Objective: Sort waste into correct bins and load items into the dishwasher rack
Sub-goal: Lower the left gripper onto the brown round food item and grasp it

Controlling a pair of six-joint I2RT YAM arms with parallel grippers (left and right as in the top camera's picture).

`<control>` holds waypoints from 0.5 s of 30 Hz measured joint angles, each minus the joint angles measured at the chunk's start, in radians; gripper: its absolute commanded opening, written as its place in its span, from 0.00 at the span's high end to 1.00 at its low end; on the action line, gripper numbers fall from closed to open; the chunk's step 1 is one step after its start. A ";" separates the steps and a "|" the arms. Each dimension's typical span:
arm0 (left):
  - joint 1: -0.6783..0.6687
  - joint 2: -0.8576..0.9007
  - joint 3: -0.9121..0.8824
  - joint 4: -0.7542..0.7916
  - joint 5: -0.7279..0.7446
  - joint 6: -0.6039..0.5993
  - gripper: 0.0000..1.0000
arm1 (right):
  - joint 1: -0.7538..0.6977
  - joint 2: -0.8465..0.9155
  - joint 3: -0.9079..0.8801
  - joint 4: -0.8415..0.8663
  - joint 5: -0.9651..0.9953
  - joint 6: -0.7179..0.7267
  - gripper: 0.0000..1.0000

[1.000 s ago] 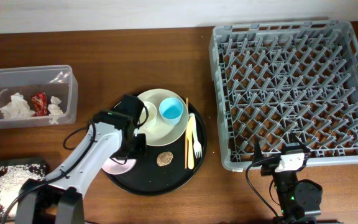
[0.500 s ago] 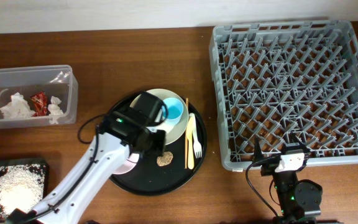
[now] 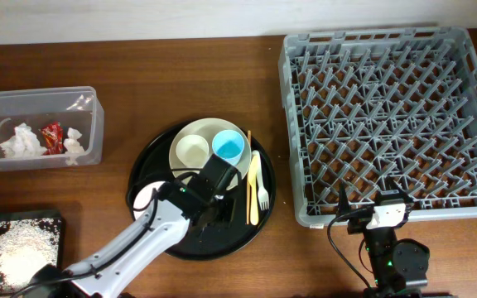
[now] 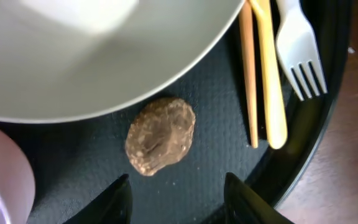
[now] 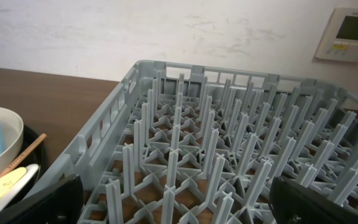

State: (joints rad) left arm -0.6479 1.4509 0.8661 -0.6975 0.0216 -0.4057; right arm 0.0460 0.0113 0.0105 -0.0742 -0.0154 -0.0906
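My left gripper point(image 3: 216, 212) is open and hangs low over the brown food lump point(image 4: 160, 135) on the round black tray point(image 3: 151, 161); the lump lies just ahead of the fingertips point(image 4: 178, 186), untouched. In the overhead view the gripper hides the lump. The cream plate point(image 3: 208, 170) holds the cream cup point(image 3: 193, 150) and blue cup point(image 3: 228, 146). The fork point(image 3: 262, 192) and chopsticks point(image 3: 249, 178) lie at the tray's right; the pink bowl point(image 3: 143, 197) shows at its left. My right gripper point(image 5: 179, 208) is open and empty at the front edge of the grey rack point(image 3: 392, 124).
The clear tub point(image 3: 89, 124) at the left holds white tissues point(image 3: 23, 142) and the red wrapper point(image 3: 52, 135). The black bin point(image 3: 44, 223) at the front left holds rice grains point(image 3: 7, 252). The left arm's cable trails over the tray's left side.
My left arm has swung right and forward across the tray, from over the pink bowl to over the brown lump, uncovering the plate and cups. The right arm has not moved.
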 measured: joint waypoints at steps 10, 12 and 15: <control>0.000 0.000 -0.132 0.225 -0.018 0.000 0.52 | 0.000 0.000 0.000 0.000 0.000 0.000 0.02; 0.000 0.002 -0.132 0.233 -0.023 0.001 0.52 | 0.000 0.000 0.000 0.000 0.000 0.001 0.02; -0.001 0.035 -0.132 0.250 -0.027 0.002 0.52 | 0.000 0.000 0.000 0.000 0.000 0.000 0.02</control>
State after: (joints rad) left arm -0.6487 1.4860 0.7345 -0.4473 -0.0051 -0.4042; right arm 0.0460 0.0113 0.0105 -0.0742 -0.0154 -0.0906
